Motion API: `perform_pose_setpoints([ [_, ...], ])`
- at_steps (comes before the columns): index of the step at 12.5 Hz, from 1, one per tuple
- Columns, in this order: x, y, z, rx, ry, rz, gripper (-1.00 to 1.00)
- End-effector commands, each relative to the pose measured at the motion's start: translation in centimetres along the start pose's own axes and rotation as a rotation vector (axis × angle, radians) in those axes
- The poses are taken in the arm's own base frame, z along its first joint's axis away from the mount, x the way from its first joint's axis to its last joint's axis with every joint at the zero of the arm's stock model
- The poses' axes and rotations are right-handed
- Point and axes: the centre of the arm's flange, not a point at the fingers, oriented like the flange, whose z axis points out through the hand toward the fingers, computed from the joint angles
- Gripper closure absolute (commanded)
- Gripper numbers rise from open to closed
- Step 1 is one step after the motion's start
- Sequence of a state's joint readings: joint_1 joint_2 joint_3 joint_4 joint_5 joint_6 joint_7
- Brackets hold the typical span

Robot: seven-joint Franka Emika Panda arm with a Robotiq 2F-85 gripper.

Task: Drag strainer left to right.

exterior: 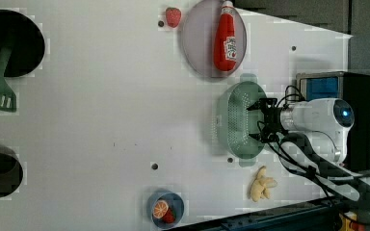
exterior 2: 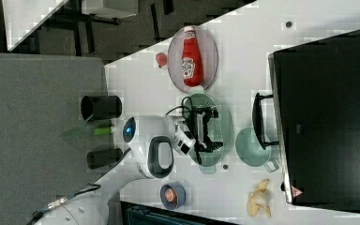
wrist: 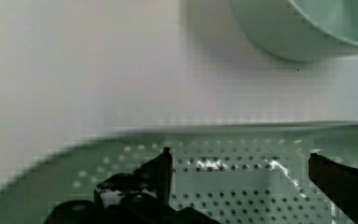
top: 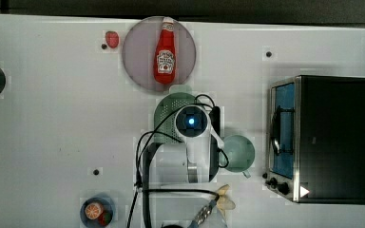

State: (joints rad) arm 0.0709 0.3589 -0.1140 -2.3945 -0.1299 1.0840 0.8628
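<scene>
The strainer (top: 167, 113) is a pale mint-green oval colander lying mid-table, just below the plate in the top view. Its perforated floor (wrist: 242, 191) spreads out under the wrist camera. My gripper (exterior: 251, 122) points down into the strainer's bowl (exterior: 233, 120) with its jaws wide open and nothing between them. In the wrist view, the two black fingertips (wrist: 165, 161) stand apart over the holes, near the rim closest to the cup. From the right view, the gripper (exterior 2: 210, 130) sits over the strainer (exterior 2: 222, 124). The white wrist (top: 191, 122) hides part of the strainer from above.
A round mint-green cup (top: 238, 153) stands just to the strainer's right in the top view. Beyond it sits a black toaster oven (top: 330, 137). A ketchup bottle (top: 165, 51) lies on a grey plate (top: 138, 57). Banana pieces (top: 225, 198), a fruit bowl (top: 96, 210) and a strawberry (top: 112, 39) sit farther off.
</scene>
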Motion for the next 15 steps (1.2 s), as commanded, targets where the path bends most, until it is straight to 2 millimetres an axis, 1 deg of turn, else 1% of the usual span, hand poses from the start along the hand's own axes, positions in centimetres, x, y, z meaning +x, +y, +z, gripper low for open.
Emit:
perform_pose_setpoints([
  [1, -2.2, -1.3, -7.9, 0.102, 0.004, -0.222, -1.00],
  [3, -1.6, -0.9, -14.5, 0.114, 0.018, -0.333, -1.00],
  [5, -0.2, 0.4, -22.1, 0.104, 0.014, -0.419, -1.00],
  [7, 1.1, 2.1, -30.1, 0.123, -0.024, -0.480, -1.00],
  [8, 1.5, 3.3, -33.6, 0.127, -0.052, -0.525, -1.00],
  [9, 1.9, 4.5, -36.6, 0.125, -0.060, -0.604, -1.00],
  [10, 2.2, 5.6, -38.8, 0.114, -0.060, -0.698, -1.00],
  [11, 2.6, 6.3, -40.6, 0.114, -0.059, -0.775, -1.00],
  [12, 3.3, 6.5, -42.1, 0.125, -0.051, -0.798, -1.00],
  [13, 3.9, 6.4, -43.3, 0.148, -0.038, -0.811, -1.00],
  [15, 4.3, 6.2, -44.5, 0.163, -0.026, -0.828, -1.00],
])
